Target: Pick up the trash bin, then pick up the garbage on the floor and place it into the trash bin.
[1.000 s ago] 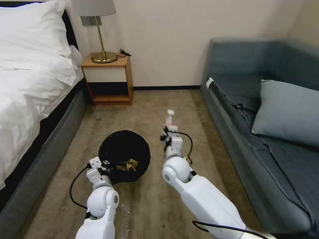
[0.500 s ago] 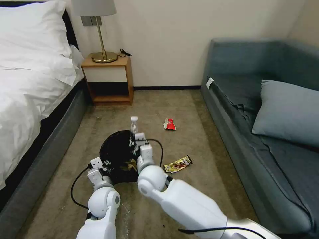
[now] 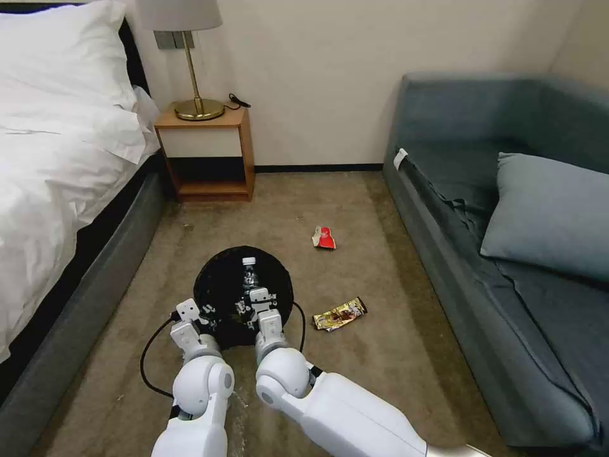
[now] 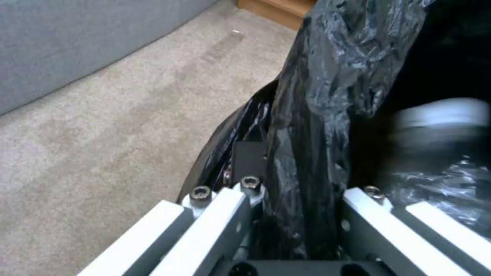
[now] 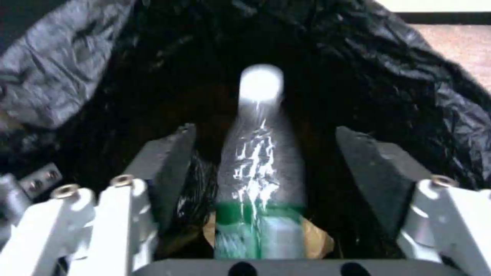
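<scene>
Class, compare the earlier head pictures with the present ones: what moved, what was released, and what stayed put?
The right gripper swung left with the bottle to over the trash bin and opened; the bottle now sits loose between its fingers. The left gripper stayed clamped on the bin's rim. Both floor wrappers stayed put.

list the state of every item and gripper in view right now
trash bin: upright, black liner over its rim, held at the rim.
bottle: capped, between open fingers, over the bin's mouth.
brown paper: inside the bin.
gold-brown wrapper: lying on the carpet.
red-and-white wrapper: lying on the carpet.
left gripper: clamped on the bin's lined rim.
right gripper: open, over the bin.
</scene>
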You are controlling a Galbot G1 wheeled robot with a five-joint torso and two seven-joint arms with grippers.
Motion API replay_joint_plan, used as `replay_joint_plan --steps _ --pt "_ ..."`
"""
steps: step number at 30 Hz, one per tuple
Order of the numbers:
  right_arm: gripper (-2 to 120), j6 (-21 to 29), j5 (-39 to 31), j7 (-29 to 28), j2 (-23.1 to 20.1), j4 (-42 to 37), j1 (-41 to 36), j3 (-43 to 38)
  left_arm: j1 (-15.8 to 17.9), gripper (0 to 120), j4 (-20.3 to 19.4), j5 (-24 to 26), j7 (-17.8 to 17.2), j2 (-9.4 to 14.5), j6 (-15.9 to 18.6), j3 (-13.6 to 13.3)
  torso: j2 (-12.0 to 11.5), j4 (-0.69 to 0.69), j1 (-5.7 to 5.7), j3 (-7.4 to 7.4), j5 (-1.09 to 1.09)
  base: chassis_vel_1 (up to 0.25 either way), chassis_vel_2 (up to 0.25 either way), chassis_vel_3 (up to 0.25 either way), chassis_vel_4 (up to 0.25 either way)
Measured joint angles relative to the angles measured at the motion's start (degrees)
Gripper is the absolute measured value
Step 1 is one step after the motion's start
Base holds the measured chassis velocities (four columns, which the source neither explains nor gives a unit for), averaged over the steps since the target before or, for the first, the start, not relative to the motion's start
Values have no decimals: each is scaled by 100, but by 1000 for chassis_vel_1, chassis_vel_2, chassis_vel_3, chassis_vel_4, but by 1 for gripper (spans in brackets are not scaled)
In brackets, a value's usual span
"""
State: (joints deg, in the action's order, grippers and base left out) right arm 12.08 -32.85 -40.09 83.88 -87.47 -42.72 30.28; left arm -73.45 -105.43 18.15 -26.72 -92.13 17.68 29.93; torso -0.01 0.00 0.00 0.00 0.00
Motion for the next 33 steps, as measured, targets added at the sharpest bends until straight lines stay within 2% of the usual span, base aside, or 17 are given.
replay_joint_plan --steps 1,3,6,8,14,16,17,20,22,25,27,31,33 --pt "76 0 0 0 0 0 0 0 0 1 0 0 0 0 0 0 0 0 0 0 0 0 0 0 0" --pt "86 35 0 -25 0 -85 -4 -14 -4 1 0 2 0 1 0 19 0 0 0 0 0 0 0 0 0" --pt "93 58 -1 -47 -20 -175 4 -34 5 1 0 7 0 7 0 24 0 0 0 0 0 0 0 0 0" --pt "100 81 -14 -89 -125 -368 237 -392 13 1 -16 25 -1 37 7 38 0 0 0 0 0 0 0 0 0" --pt "100 -61 246 65 -403 -520 425 -875 21 1 -19 57 -4 100 22 78 0 1 0 0 0 0 0 0 0" --pt "100 -377 649 498 -703 -722 303 -1384 56 1 -20 80 -16 173 37 85 0 0 0 0 0 0 0 0 0" --pt "100 -377 649 498 -703 -722 303 -1384 56 1 -20 80 -16 173 37 85 0 0 0 0 0 0 0 0 0" --pt "100 -609 841 762 -962 -964 -22 -1845 109 1 -2 77 -52 216 40 85 0 0 0 0 1 0 0 0 0" --pt "100 -804 1039 881 -1230 -1203 -618 -2426 145 1 4 76 -70 224 49 70 0 -1 0 0 2 0 0 0 0" --pt "100 -914 1160 960 -1286 -1234 -871 -2669 145 1 5 76 -70 222 49 56 0 -2 0 0 2 0 0 0 0" --pt "100 -1310 1527 1222 -1306 -1236 -1359 -3160 132 1 6 76 -71 222 57 29 0 -2 0 0 1 0 0 0 0" --pt "100 -1458 1657 1352 -1287 -1237 -1571 -3323 122 1 6 77 -71 230 59 9 1 -1 0 0 1 0 0 0 0" --pt "100 -1781 1931 1624 -1210 -1184 -1900 -3522 117 1 5 87 -70 296 62 -2 1 0 0 0 0 0 0 0 0"
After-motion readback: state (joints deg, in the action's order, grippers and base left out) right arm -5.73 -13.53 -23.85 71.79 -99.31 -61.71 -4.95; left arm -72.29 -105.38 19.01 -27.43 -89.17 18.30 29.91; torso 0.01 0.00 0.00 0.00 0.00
